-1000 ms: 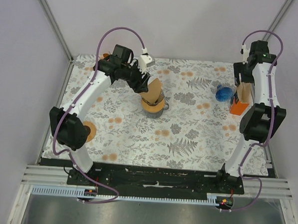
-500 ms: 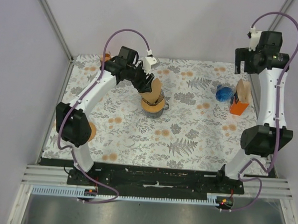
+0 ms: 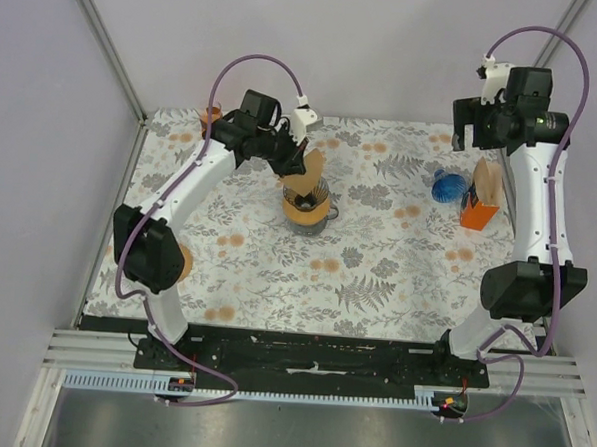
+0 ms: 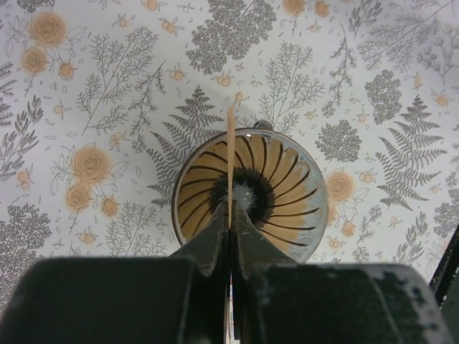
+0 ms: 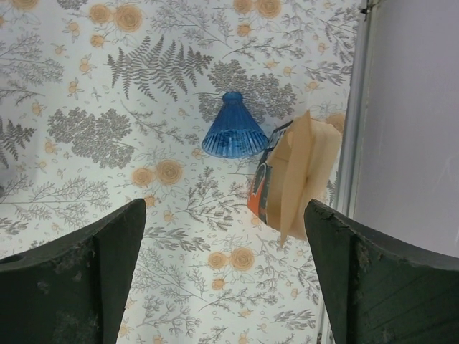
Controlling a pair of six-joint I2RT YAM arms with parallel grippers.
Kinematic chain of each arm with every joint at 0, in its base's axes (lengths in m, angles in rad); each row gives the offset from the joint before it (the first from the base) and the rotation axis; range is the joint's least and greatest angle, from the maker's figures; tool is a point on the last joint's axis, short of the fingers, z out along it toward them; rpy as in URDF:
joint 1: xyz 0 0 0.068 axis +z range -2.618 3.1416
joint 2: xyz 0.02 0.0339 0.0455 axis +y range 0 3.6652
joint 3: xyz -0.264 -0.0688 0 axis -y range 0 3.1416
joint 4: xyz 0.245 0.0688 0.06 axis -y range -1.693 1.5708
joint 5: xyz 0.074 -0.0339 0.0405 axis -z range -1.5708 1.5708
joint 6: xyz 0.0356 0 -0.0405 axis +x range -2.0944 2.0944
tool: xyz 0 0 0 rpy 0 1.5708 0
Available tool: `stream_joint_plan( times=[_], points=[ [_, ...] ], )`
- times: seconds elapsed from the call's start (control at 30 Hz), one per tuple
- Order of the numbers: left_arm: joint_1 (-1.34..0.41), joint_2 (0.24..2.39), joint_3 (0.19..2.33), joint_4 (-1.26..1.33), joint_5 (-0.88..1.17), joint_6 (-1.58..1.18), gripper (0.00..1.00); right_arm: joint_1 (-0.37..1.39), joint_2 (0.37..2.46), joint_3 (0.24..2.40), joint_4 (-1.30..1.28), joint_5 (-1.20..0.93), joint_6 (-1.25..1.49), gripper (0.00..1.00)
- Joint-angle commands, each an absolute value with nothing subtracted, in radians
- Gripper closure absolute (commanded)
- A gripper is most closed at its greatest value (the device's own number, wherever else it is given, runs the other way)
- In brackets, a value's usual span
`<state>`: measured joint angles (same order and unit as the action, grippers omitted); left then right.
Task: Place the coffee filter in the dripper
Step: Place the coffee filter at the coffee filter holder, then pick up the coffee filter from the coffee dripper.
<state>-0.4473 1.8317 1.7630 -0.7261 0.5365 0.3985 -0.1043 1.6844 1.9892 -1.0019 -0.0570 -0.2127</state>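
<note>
The dripper, a ribbed tan and clear cone, stands on the flowered table a little behind the middle; in the left wrist view the dripper opens up straight below the fingers. My left gripper is shut on the tan paper coffee filter, which stands edge-on over the dripper's mouth. That view shows the filter as a thin upright line running out from between the closed fingers. Whether its lower tip touches the dripper I cannot tell. My right gripper hangs open and empty high at the back right.
A blue cone lies by the right edge, next to an orange box of paper filters. An orange disc sits at the left, partly behind the left arm. A metal rail borders the table's right side.
My left gripper has closed on the filter over the dripper. The right arm has risen and swung left, away from the orange box, and its jaws have widened.
</note>
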Motion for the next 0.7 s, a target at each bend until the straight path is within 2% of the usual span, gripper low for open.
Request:
stream_joint_plan(
  times=[0.0, 0.2, 0.37, 0.43, 0.53, 0.67],
  points=[
    [-0.448, 1.734, 1.833, -0.733, 0.597, 0.315, 0.98, -0.072, 1.621, 1.991, -0.966, -0.133, -0.218, 0.02],
    [-0.448, 1.665, 1.901, -0.756, 0.598, 0.239, 0.98, -0.006, 1.566, 2.022, -0.922, -0.274, -0.224, 0.02],
    [-0.449, 1.594, 1.98, -0.88, 0.594, 0.302, 0.98, 0.17, 1.438, 1.925, -0.836, -0.323, -0.33, 0.02],
    [-0.448, 1.56, 2.002, -0.94, 0.58, 0.353, 0.98, 0.202, 1.366, 1.873, -0.773, -0.414, -0.325, 0.02],
    [-0.451, 1.485, 2.006, -0.995, 0.568, 0.484, 0.98, 0.213, 1.241, 1.738, -0.61, -0.57, -0.192, 0.02],
    [-0.463, 1.384, 1.982, -0.96, 0.485, 0.702, 0.98, 0.221, 1.1, 1.551, -0.328, -0.653, 0.077, 0.07]
  ],
)
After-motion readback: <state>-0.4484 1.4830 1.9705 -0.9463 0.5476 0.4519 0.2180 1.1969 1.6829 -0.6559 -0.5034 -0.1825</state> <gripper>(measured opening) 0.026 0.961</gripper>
